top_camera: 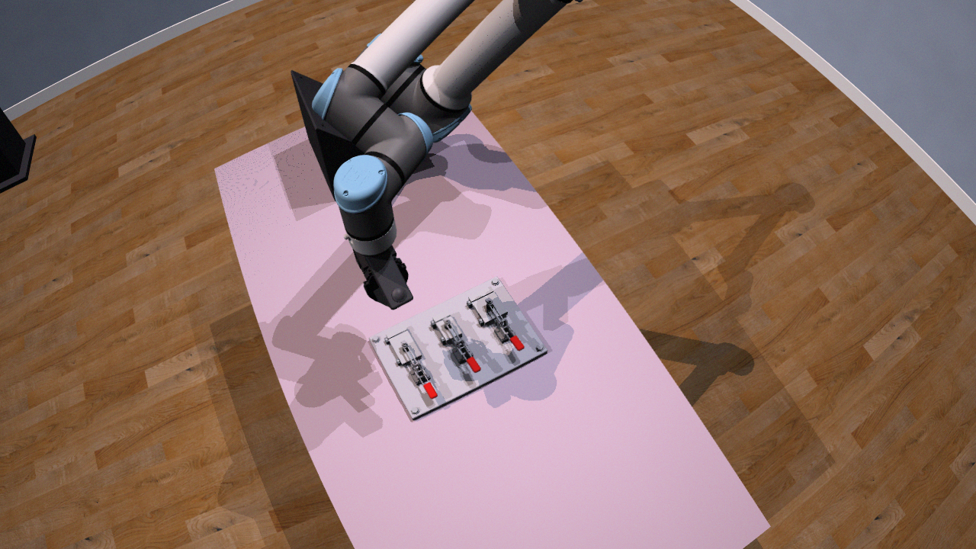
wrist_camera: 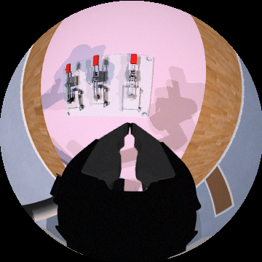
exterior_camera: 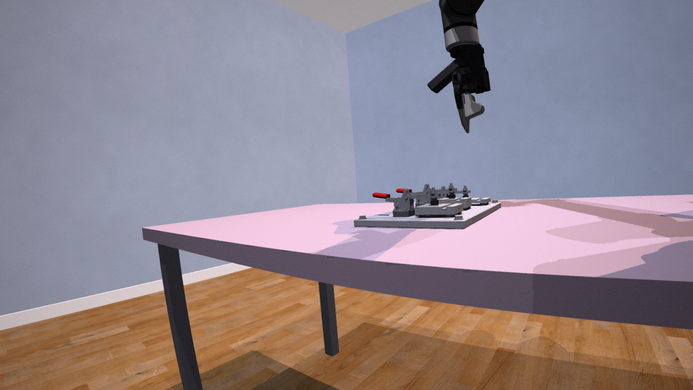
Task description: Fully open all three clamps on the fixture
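A grey fixture plate [top_camera: 468,344] lies on the pink table and carries three toggle clamps with red handles: one at the left [top_camera: 418,369], one in the middle [top_camera: 458,350] and one at the right [top_camera: 501,326]. All three handles lie low and flat. The plate also shows in the side view [exterior_camera: 429,208] and in the wrist view [wrist_camera: 109,85]. My gripper [top_camera: 390,293] hangs high above the table behind the plate's left end. In the side view it is well above the clamps [exterior_camera: 468,122]. Its fingertips touch, with nothing between them [wrist_camera: 129,126].
The pink table [top_camera: 443,327] stands on a wooden floor. The arm's dark base [top_camera: 320,130] sits at the table's far end. A dark stand [top_camera: 13,153] is at the left edge of the overhead view.
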{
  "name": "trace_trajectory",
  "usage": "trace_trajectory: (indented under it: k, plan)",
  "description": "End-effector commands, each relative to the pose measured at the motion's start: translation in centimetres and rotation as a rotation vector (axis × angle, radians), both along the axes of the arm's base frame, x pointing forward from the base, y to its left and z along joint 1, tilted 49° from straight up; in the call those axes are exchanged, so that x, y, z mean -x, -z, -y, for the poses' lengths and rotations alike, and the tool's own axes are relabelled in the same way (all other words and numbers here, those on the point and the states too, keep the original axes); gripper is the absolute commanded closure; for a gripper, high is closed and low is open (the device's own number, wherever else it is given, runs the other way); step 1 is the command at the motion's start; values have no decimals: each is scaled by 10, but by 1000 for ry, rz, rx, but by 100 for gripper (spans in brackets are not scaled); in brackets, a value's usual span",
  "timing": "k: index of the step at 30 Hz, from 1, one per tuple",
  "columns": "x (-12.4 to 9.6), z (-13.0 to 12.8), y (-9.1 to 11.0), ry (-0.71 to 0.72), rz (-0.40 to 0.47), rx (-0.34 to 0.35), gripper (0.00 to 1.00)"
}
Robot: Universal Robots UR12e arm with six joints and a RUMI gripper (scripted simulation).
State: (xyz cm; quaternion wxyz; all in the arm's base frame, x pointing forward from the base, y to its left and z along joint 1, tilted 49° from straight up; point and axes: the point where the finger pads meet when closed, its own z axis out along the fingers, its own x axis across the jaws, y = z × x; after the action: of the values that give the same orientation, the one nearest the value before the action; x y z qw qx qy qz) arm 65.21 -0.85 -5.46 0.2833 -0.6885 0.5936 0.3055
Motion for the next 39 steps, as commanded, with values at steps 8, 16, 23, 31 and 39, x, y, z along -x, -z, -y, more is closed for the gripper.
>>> trace_trajectory:
  k: [8,16,23,31,39]
  plan:
    - [0,2,-1,3,1,2,100]
    - [0,2,-1,3,1,2,100]
    - [0,2,-1,3,1,2,100]
    - [0,2,-1,3,1,2,100]
    - [-1,1,0,1,1,1,41]
